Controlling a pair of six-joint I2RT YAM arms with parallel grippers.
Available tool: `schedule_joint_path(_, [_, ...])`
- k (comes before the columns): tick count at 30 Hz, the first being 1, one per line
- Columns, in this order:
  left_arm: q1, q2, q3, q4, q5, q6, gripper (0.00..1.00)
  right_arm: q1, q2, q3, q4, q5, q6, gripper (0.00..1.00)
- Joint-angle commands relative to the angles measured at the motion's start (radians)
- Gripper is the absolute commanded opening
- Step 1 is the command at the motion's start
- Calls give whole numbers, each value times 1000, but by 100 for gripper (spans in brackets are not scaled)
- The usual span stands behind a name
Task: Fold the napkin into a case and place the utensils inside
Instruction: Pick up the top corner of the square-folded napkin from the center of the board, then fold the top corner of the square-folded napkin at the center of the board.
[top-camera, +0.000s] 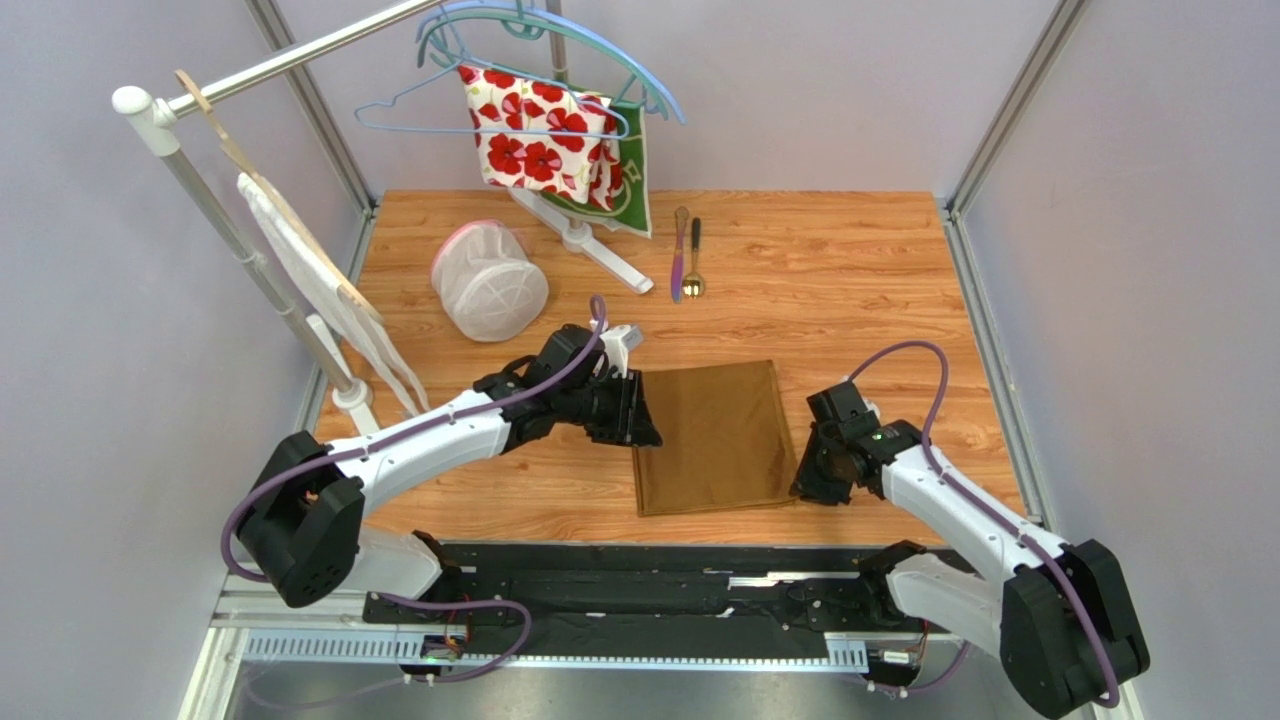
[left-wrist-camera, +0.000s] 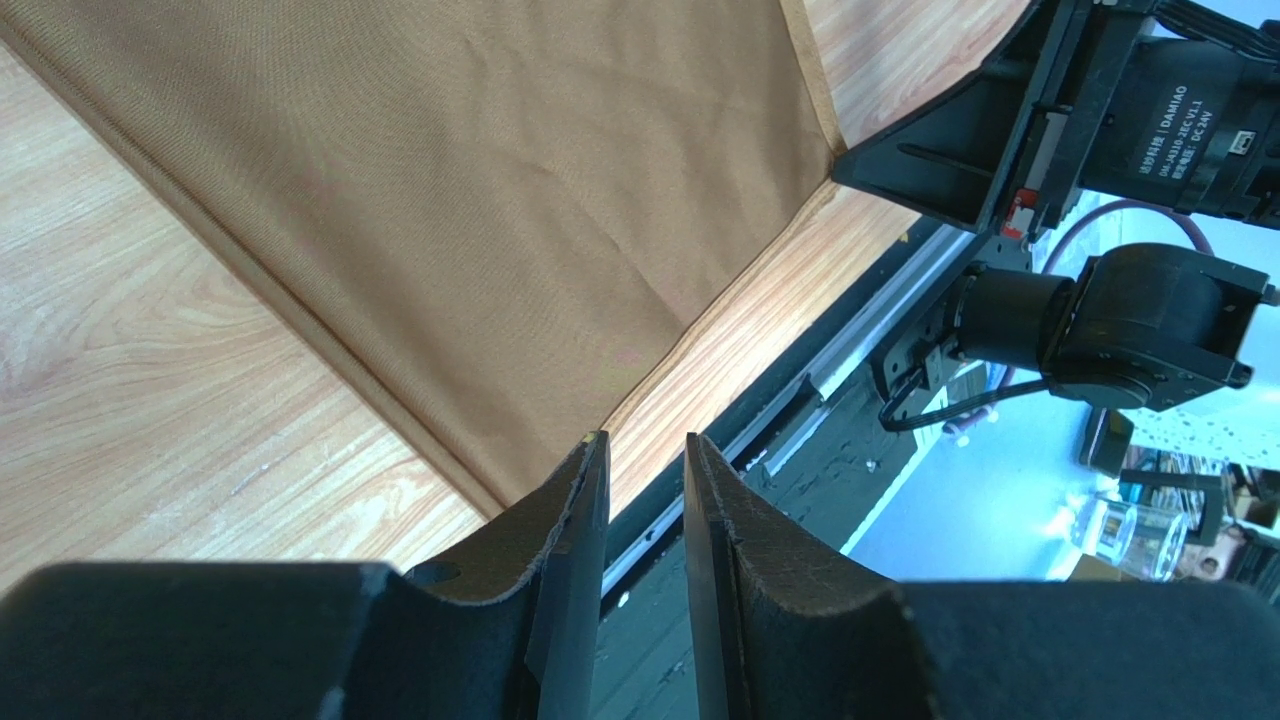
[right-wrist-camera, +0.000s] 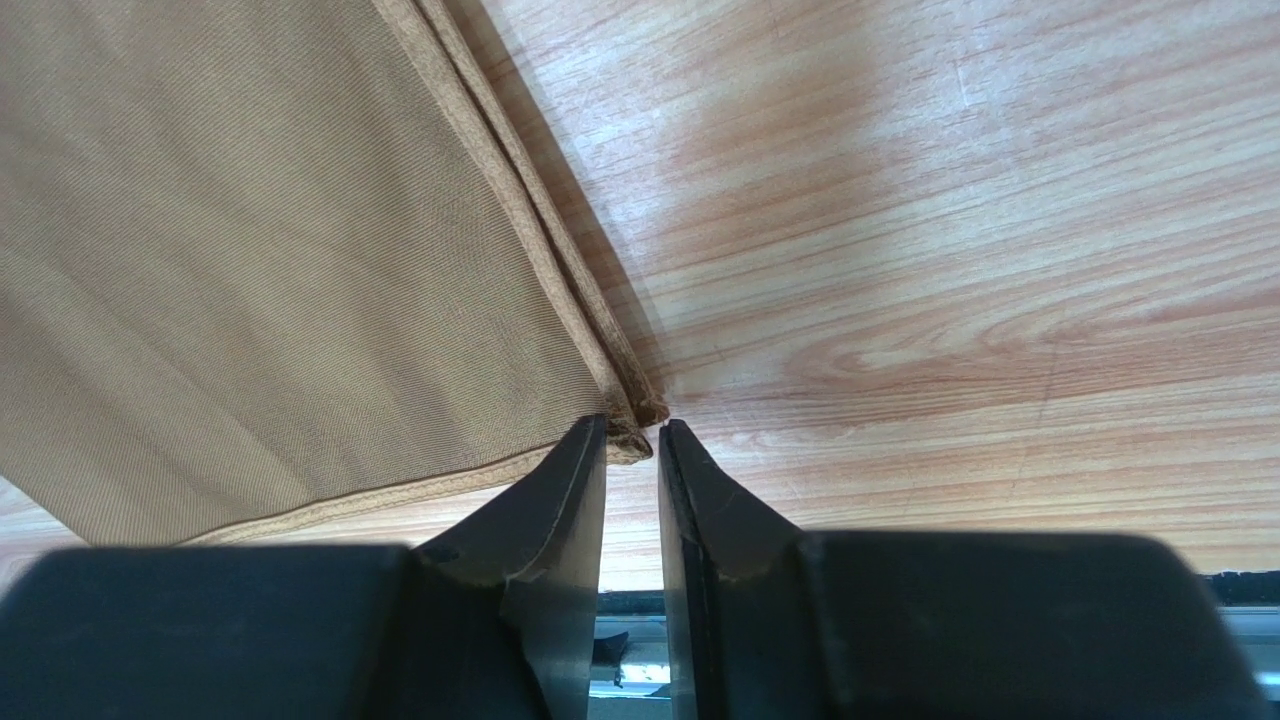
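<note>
Flanking one napkin (top-camera: 712, 435), two end effectors (top-camera: 643, 413) (top-camera: 812, 477); two utensils (top-camera: 685, 255).

One golden-brown napkin (top-camera: 714, 435) on one wooden table (top-camera: 872, 285); one purple-pink knife (top-camera: 679, 252) and one gold-bowled spoon (top-camera: 693, 279), so two utensils (top-camera: 694, 237) in all. One white mesh basket (top-camera: 489, 281), one white cloth with red flowers (top-camera: 534, 135), one green cloth (top-camera: 643, 192), and one rail stand (top-camera: 226, 225) with at least two blue wire hangers (top-camera: 451, 108) and one white fabric piece (top-camera: 308, 263). Two robot arms: one left arm (top-camera: 436, 435), one right arm (top-camera: 962, 510).
</note>
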Motion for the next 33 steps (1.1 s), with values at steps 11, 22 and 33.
schedule_joint_path(11, [-6, -23, -9, 25, 5, -8, 34, 4, 8, 48, 21, 9, -20, 8])
schedule_joint_path(22, [-6, -20, -12, 39, 14, -10, 34, 15, -22, 123, -65, -4, -40, 2])
schedule_joint_path(33, [8, -149, -57, -53, -237, -61, 34, 67, 316, 385, 280, -329, -66, 0])
